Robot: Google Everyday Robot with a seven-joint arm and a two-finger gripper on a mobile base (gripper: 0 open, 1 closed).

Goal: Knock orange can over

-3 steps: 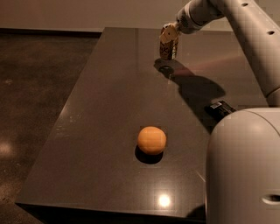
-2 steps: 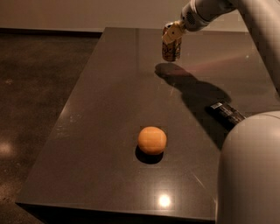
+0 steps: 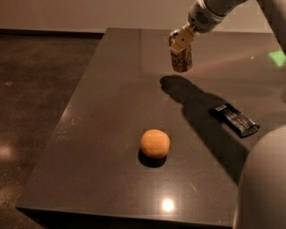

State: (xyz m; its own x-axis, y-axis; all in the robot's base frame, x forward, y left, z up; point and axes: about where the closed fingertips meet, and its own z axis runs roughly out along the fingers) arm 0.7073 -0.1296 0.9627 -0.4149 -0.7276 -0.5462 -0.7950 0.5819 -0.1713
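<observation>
The orange can (image 3: pixel 182 59), orange-gold with dark markings, hangs slightly tilted above the far part of the dark table (image 3: pixel 107 103). Its shadow falls separately on the table below and in front of it. My gripper (image 3: pixel 180 44) comes in from the upper right on the white arm (image 3: pixel 206 13). Its pale fingers (image 3: pixel 182 39) are closed over the can's upper part, holding it off the surface.
A round orange fruit (image 3: pixel 155 143) lies near the table's middle front. A flat dark packet (image 3: pixel 234 120) lies at the right. My white body (image 3: pixel 263 183) fills the lower right corner. The table's left edge drops to a brown floor (image 3: pixel 35 89).
The gripper and can have shifted slightly right, and the can's shadow now lies apart from it. My white body takes up less of the right side.
</observation>
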